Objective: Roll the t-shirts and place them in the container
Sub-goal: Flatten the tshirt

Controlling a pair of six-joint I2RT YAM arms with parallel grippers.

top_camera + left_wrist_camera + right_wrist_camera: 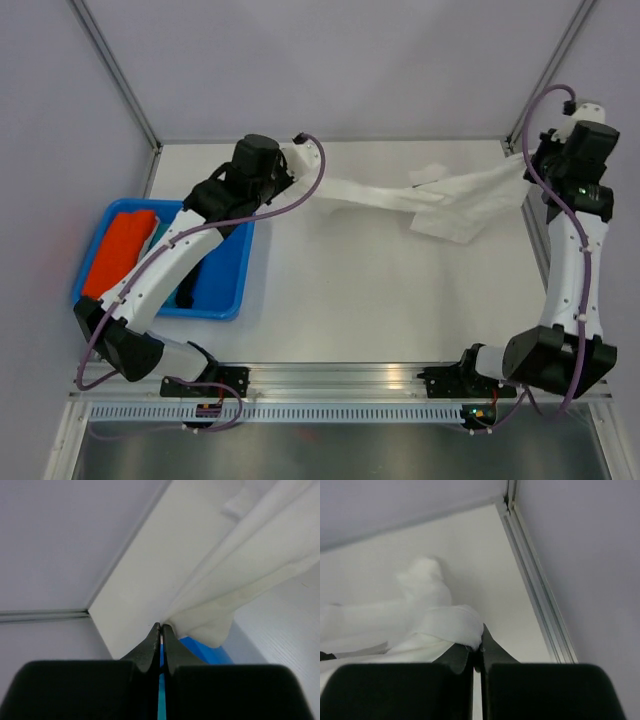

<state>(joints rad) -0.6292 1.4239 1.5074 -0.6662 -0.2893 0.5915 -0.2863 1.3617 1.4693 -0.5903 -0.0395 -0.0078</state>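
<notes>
T-shirt (455, 205) is strung out across the far part of the bench (380, 300), held at both ends and bunched into a loose rope. Its middle sags, and a flatter flap lies on the surface right of centre. Left gripper (161, 627) is closed on one bunched end, jaws pressed almost together with a thin fold of white cloth pinched at the tips. Right gripper (476, 649) is likewise clamped on the other end, near the far right corner rail, with a wad of fabric bulging just above the fingertips. The chest print does not show clearly in any view; only a dark sliver appears at the lower left edge of the right wrist picture. Handling judgement: the cloth is light, soft and fully limp. It drapes, twists and folds on itself, keeps no shape unsupported, and is not fragile. A pinch on a bunched edge looks secure, but it gives no control of the panel between the two holds. For rolling, the shirt probably needs laying flat first and re-taking at hem corners or shoulder seams, where the fabric is doubled. Risk: uneven tension could twist it further. Blue bin (228, 290) at the left holds an orange cloth (120, 250) and a dark item (195, 280), well apart from the shirt.
</notes>
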